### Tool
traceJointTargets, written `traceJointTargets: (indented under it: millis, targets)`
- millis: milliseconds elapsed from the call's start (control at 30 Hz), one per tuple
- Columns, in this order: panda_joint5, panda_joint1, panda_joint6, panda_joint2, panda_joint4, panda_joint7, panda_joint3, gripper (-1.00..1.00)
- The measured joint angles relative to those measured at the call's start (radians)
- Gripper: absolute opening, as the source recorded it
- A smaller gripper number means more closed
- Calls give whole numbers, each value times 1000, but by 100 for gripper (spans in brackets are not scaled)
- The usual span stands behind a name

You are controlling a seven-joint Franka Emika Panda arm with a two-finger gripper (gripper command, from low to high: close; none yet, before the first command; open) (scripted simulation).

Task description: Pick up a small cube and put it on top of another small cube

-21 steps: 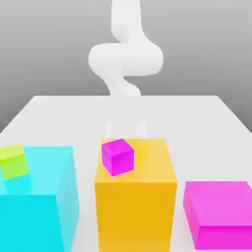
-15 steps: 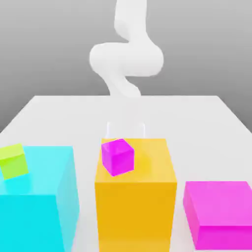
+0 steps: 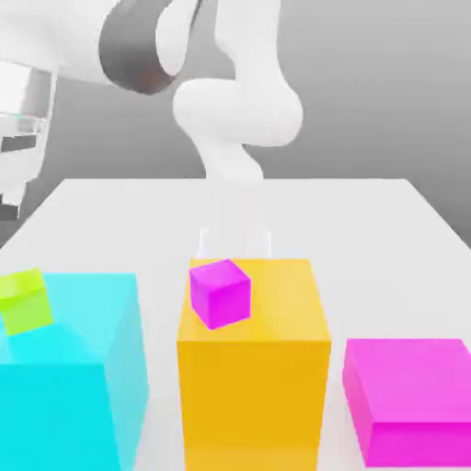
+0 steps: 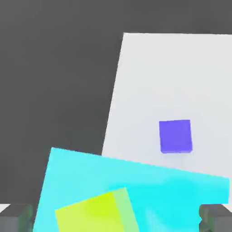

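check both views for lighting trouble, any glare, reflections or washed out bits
Exterior view: the white table and the pale arm look washed out, with little shading; a greenish tint lies on the cyan block by the lime cube. Hand view: a pale sheen marks the cyan block; the floor is dark grey.

A simulated robot test scene: a white robot arm stood behind a plain pale surface bearing flat-colored blocks, against a blank gray gradient backdrop.
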Motion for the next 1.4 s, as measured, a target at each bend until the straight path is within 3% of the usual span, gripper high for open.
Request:
traceJointTargets:
  millis: [367,567,600,800,1033,1400]
  targets:
    - [75,-181,151,282,-112,416,-96,0]
    - [161,-227,305,486,-94,412,-55,0]
    - [168,-236,332,519,-88,406,-44,-100]
    - [172,-241,348,535,-85,403,-39,-100]
    - [102,-211,185,341,-116,449,-82,-100]
    - [39,-149,-76,443,246,45,56,-100]
